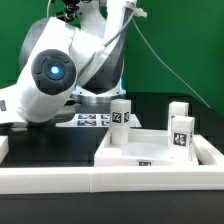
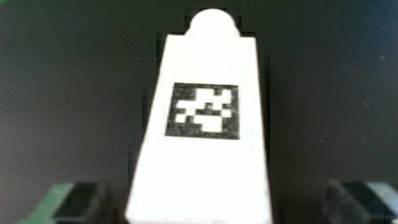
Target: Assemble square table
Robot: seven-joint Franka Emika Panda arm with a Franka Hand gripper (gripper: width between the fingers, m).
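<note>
The fingers (image 2: 217, 200) stand wide apart, one dark fingertip (image 2: 71, 200) on each side of a white leg (image 2: 205, 130), not visibly touching it. The leg lies between them on the dark desk (image 2: 54, 80), its tag facing the wrist camera and its rounded peg end pointing away from the fingers. In the exterior view, more legs (image 1: 121, 125) stand upright on the white slab (image 1: 140, 150).

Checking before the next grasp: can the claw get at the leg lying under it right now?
Probably yes. In the wrist view the leg lies centred between the open claw fingertips, with nothing else visible around it.
</note>
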